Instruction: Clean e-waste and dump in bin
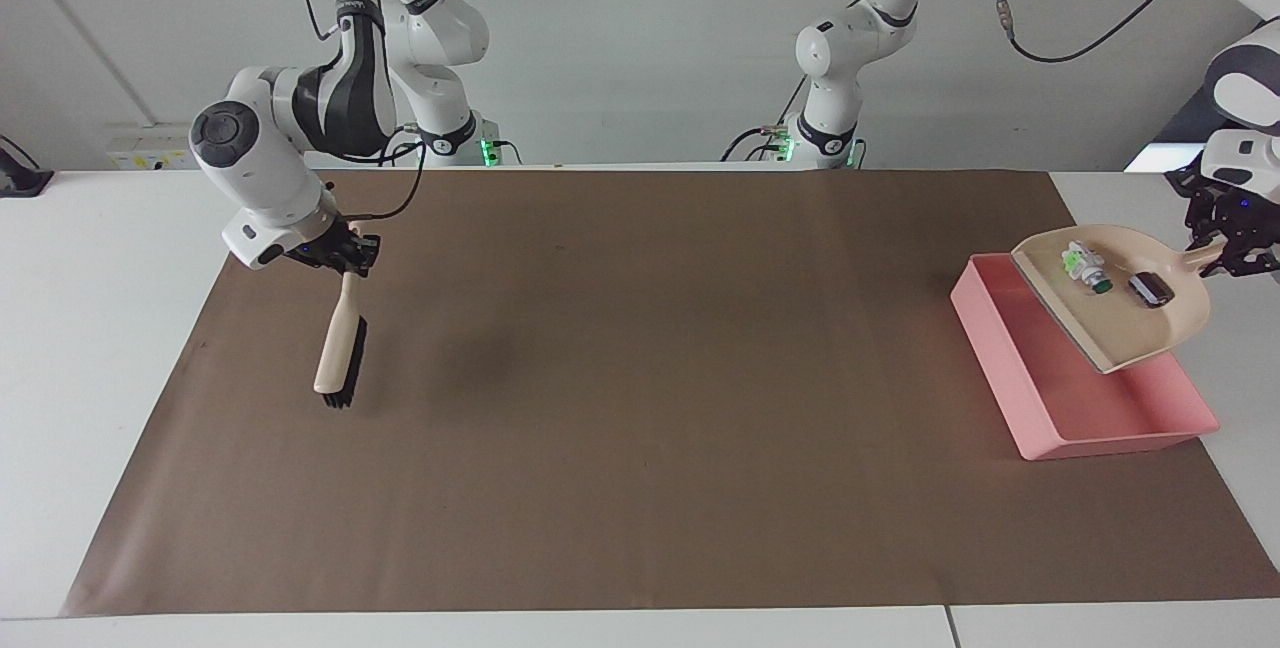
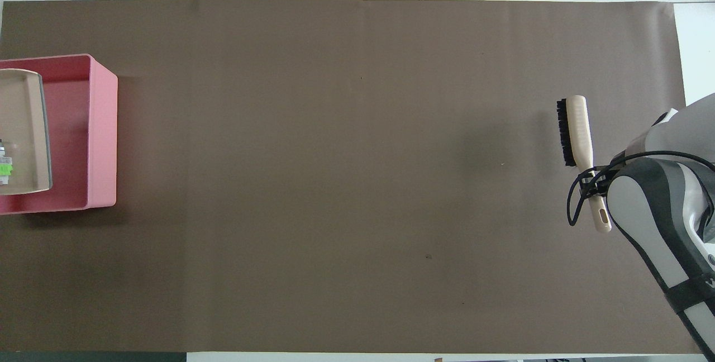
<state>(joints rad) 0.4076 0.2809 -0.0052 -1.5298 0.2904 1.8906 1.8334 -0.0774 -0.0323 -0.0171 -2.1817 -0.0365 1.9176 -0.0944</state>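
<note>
Cream dustpan (image 1: 1120, 313) clamped in left gripper (image 1: 1222, 250) over pink bin (image 1: 1040, 398); right gripper (image 1: 345, 258) clamps brush (image 1: 338, 348).

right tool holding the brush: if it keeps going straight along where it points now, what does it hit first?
Probably the brown mat. The right tool points down, tilted, gripping the brush bristles-low over the mat's right-arm end. Brush tip would land first; its height is unclear.

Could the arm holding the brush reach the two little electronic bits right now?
Probably not. The right gripper is shut on the brush at its own end of the table. The e-waste sits in the raised dustpan, held by the left gripper over the bin.
</note>
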